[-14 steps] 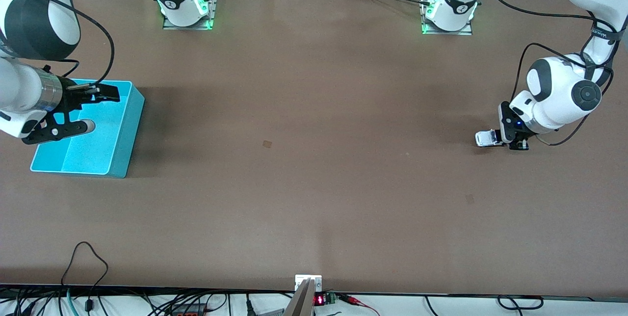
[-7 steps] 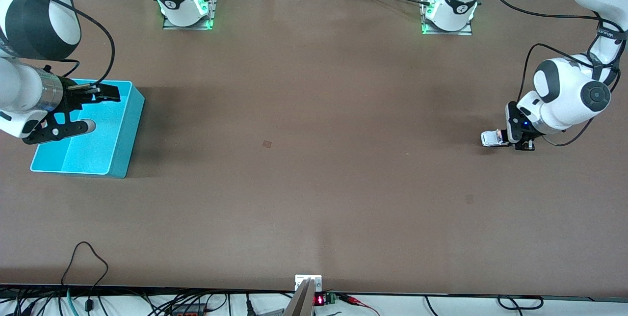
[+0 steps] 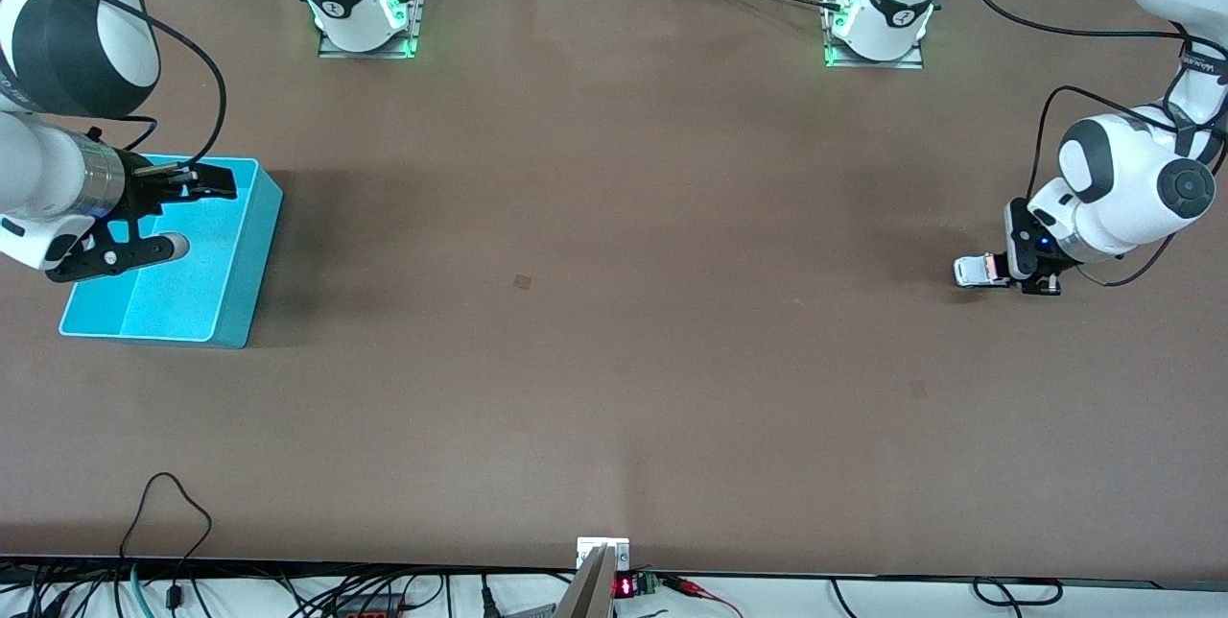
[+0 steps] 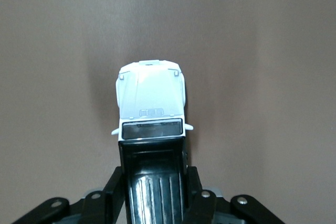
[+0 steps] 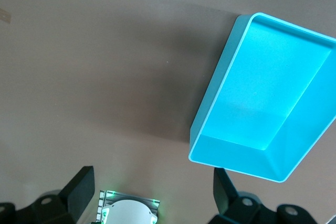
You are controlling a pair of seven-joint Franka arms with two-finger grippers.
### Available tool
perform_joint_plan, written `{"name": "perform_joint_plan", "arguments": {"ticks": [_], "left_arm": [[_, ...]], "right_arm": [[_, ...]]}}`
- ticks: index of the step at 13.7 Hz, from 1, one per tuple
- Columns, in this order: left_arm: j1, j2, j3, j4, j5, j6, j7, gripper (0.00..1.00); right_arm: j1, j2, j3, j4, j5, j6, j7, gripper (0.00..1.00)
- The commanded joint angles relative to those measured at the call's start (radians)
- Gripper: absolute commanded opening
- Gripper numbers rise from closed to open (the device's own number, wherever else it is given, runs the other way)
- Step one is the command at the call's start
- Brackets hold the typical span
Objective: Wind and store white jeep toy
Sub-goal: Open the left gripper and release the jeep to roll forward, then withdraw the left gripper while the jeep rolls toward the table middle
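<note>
A: What does the jeep (image 3: 977,271) look like?

B: Small and boxy, glossy white plastic at the bonnet and cab, with a dark windscreen strip. In the left wrist view the jeep (image 4: 151,106) has a ribbed black roof section running back between the gripper's fingers (image 4: 195,192), and tiny mirrors stick out at each side of the cab.

A: Where is it?

B: On the counter (image 3: 614,311) toward the left arm's end, wheels down as far as I can see. Its white nose points toward the middle of the counter.

A: And the left gripper (image 3: 1028,268)?

B: Low at the jeep's black rear, fingers pinching it from both sides.

A: The counter itself?

B: Flat, matte brown, with a faint mottled look.

A: What about the bin (image 3: 245,258)?

B: A turquoise rectangular tub of smooth plastic with sloping walls and rounded corners, at the right arm's end, well apart from the jeep. The right wrist view shows the bin (image 5: 210,103) with a finely speckled floor.

A: The right gripper (image 3: 177,215)?

B: It hangs over the bin, waiting, its black fingers (image 5: 81,190) spread wide with nothing between them.
</note>
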Motion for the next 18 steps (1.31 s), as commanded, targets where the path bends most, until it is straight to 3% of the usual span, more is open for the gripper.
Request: {"name": "perform_joint_plan", "arguments": {"ticks": [1, 5, 6, 7, 8, 13, 15, 18], "left_arm": [[0.033, 0.162, -0.006, 0.070, 0.033, 0.062, 0.034, 0.23], [0.053, 0.161, -0.008, 0.070, 0.033, 0.061, 0.034, 0.24], [0.053, 0.151, -0.009, 0.068, 0.031, 0.058, 0.033, 0.33], [0.054, 0.133, -0.030, 0.070, 0.030, 0.052, 0.033, 0.56], [0.068, 0.097, -0.053, 0.070, 0.028, 0.021, 0.033, 1.00], [0.070, -0.052, -0.150, 0.171, 0.018, -0.345, 0.028, 1.00], [0.065, -0.086, -0.176, 0.183, 0.016, -0.410, 0.026, 1.00], [0.062, -0.089, -0.216, 0.183, -0.022, -0.403, 0.019, 1.00]], "right_arm": [[0.000, -0.005, 0.004, 0.004, 0.004, -0.010, 0.006, 1.00], [0.002, -0.006, 0.007, 0.004, 0.007, -0.010, 0.006, 1.00], [0.002, -0.005, 0.007, 0.004, 0.007, -0.010, 0.006, 1.00], [0.002, -0.006, 0.005, 0.004, 0.006, -0.010, 0.006, 1.00], [0.002, -0.005, 0.005, 0.004, 0.006, -0.010, 0.006, 1.00], [0.002, -0.005, 0.007, 0.004, 0.007, -0.010, 0.006, 1.00], [0.000, -0.005, 0.007, 0.004, 0.007, -0.010, 0.006, 1.00], [0.000, -0.005, 0.007, 0.004, 0.007, -0.010, 0.006, 1.00]]}}
